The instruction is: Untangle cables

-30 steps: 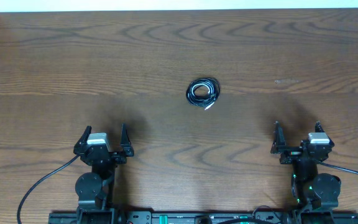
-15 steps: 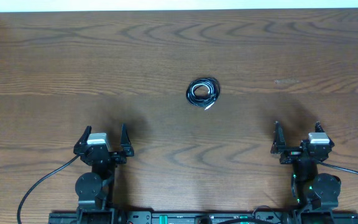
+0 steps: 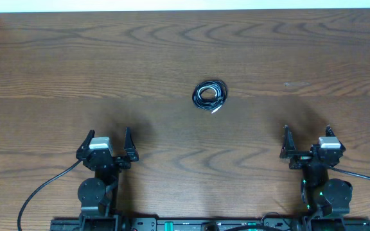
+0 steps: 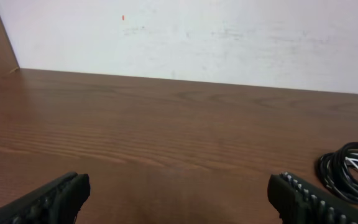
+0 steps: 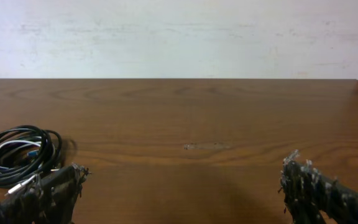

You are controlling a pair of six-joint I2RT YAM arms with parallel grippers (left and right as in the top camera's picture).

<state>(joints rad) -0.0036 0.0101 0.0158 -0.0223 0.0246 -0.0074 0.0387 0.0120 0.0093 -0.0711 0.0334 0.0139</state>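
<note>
The left black two-finger gripper (image 3: 108, 136) is spread wide and holds nothing; the right black two-finger gripper (image 3: 307, 133) is just as wide and empty. Well beyond and between them, the thin black and white cables (image 3: 210, 95) lie in 1 small, nearly round coil on the brown wooden table (image 3: 76, 64), with no clear long axis. A silvery plug end (image 3: 215, 110) points back toward the robot.

You have one coil of cables (image 3: 210, 95), on one tabletop (image 3: 76, 64). In coil: one white cord (image 5: 14, 147) visible, rest black; black cord count cannot be told. Two hands: left hand (image 3: 108, 137), right hand (image 3: 307, 133). Two fingers (image 3: 128, 137) each, four total. Two thick black arm wires: left arm wire (image 3: 44, 187), right arm wire (image 3: 365, 178).
</note>
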